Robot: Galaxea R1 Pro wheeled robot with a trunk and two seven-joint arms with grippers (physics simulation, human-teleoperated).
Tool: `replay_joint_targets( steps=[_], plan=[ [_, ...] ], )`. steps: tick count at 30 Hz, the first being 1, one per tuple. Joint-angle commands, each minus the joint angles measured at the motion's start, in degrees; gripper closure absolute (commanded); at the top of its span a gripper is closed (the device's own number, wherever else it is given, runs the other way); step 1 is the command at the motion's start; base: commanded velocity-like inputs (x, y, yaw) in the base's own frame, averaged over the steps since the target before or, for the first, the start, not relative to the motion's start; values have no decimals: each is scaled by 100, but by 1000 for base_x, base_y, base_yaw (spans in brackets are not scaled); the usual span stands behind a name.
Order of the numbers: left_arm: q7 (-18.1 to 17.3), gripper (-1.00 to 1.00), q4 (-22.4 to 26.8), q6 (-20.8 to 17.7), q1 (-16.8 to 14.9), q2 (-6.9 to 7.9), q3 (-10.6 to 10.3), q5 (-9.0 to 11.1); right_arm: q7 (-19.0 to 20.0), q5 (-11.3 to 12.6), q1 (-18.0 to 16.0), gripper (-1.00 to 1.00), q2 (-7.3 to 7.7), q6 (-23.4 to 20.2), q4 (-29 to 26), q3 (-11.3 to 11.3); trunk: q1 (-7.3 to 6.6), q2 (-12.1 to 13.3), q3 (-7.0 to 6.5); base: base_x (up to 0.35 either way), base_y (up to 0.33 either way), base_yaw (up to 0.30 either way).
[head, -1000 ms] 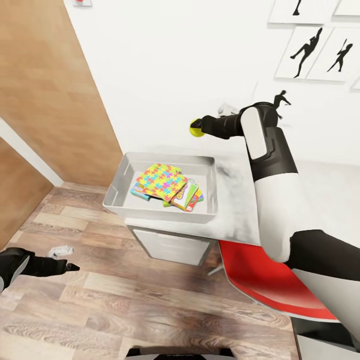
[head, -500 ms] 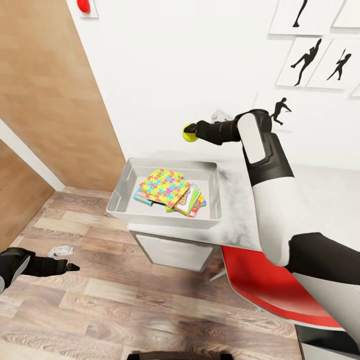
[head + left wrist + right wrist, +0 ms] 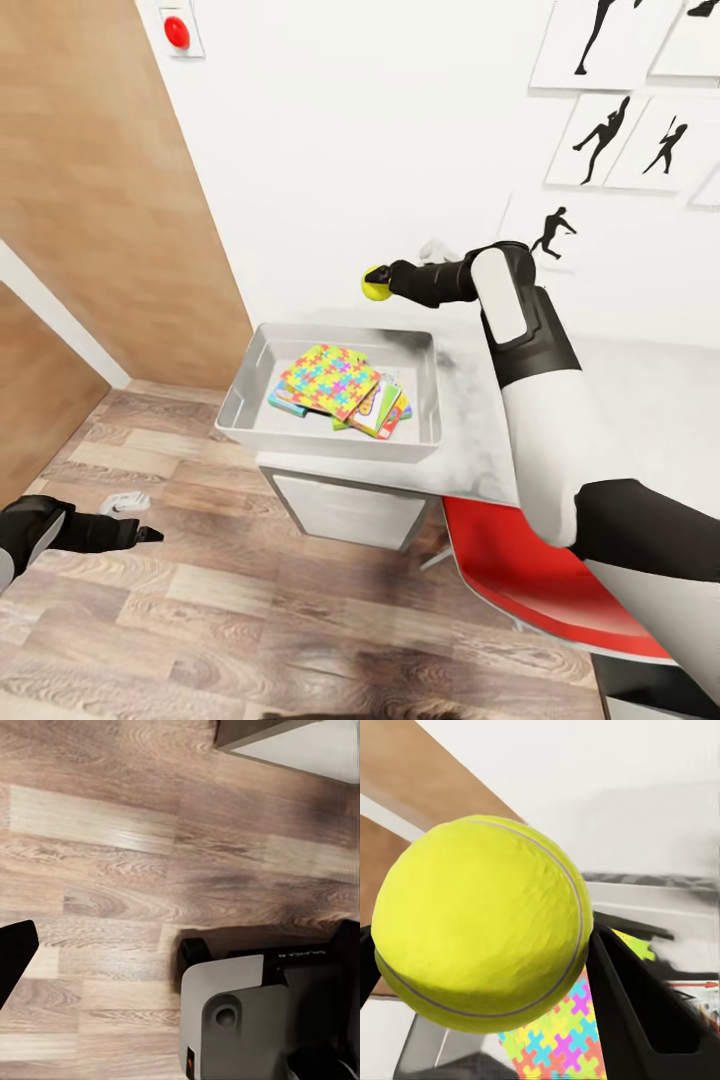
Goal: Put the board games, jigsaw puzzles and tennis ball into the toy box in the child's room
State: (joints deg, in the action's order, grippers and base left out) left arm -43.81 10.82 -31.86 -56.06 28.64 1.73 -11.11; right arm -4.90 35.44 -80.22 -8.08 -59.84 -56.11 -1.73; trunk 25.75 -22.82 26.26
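My right gripper (image 3: 380, 283) is shut on the yellow-green tennis ball (image 3: 374, 287), held in the air above the far rim of the pale grey toy box (image 3: 258, 345). The ball (image 3: 480, 922) looms large in the right wrist view, with dark fingers (image 3: 622, 1001) beside it. Inside the box a bright jigsaw puzzle (image 3: 329, 379) lies on top of the pile, with board games (image 3: 381, 409) sticking out from under it. The box sits at the left end of the pale table (image 3: 475, 440). My left gripper (image 3: 140, 535) hangs low over the wood floor at the left, standing open.
A red chair (image 3: 530, 575) is tucked under the table in front of my trunk. White drawers (image 3: 345, 510) stand below the box. A wooden wall panel (image 3: 100, 200) lies left, with a red wall button (image 3: 177, 32) above. My base (image 3: 247, 1012) appears on the floor.
The right gripper has carried the tennis ball leftward relative to the toy box, from above the box's far right corner toward its middle. The head view has tilted up slightly. The left arm is unchanged.
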Motion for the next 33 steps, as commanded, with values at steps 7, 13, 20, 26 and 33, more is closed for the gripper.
replay_joint_targets(
  steps=[7, 13, 20, 26, 33],
  plan=[
    [-31, -100, 8, -26, 38, -19, 20, -42, -54, 88, 189, 100, 5, -16, -68, 7, 3, -10, -58, 0, 0, 0],
    [-31, -100, 8, -25, 49, -61, 20, -43, -55, 86, 425, 100, 2, -16, -87, 8, 3, -10, -114, 0, 0, 0],
    [-31, -100, 8, 15, 136, -77, 20, -49, -58, 72, 912, 100, 2, -16, -723, 14, 3, -10, -181, 0, 0, 0],
    [-31, -100, 8, 91, 147, -108, 20, -49, -63, 61, 1050, 100, 4, -16, -971, 3, 3, -10, -237, 0, 0, 0],
    [-31, -100, 8, 102, 148, -112, 20, -49, -63, 66, 1116, 100, 0, -16, -996, -10, 3, -10, -304, 0, 0, 0]
  ],
)
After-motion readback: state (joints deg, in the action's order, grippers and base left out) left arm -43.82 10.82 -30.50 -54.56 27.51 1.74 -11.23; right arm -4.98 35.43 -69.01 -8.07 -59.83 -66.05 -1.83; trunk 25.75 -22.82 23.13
